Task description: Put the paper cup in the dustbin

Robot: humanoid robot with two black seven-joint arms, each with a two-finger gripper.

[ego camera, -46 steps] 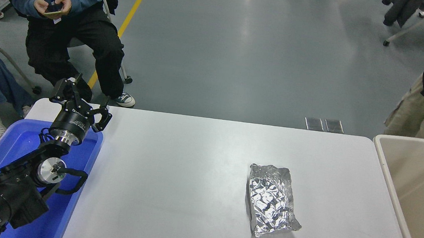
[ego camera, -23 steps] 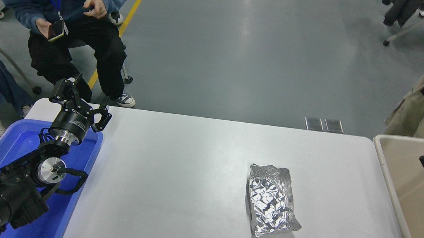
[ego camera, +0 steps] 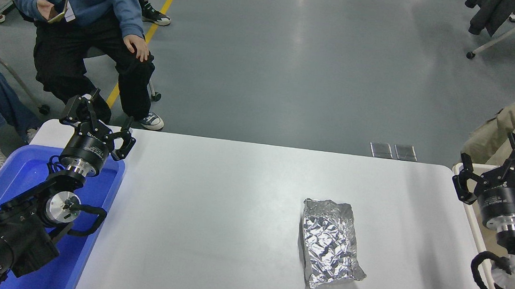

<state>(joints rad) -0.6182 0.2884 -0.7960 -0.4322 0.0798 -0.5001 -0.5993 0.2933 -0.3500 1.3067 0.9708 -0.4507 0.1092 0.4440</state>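
Note:
No paper cup shows in the head view. The beige dustbin stands at the table's right edge, mostly hidden behind my right arm; only a strip of its rim shows. My right gripper is open and empty, held over the bin's far left corner at the right edge. My left gripper is open and empty, parked above the blue tray at the lower left.
A crumpled silver foil packet lies on the white table, right of centre. A blue tray sits at the left edge under my left arm. A person sits at the far left; another stands at the far right behind the bin.
My right arm has come in from the right edge and risen over the dustbin, now covering most of it. The seated person lowered a hand to a knee. My left arm has not moved.

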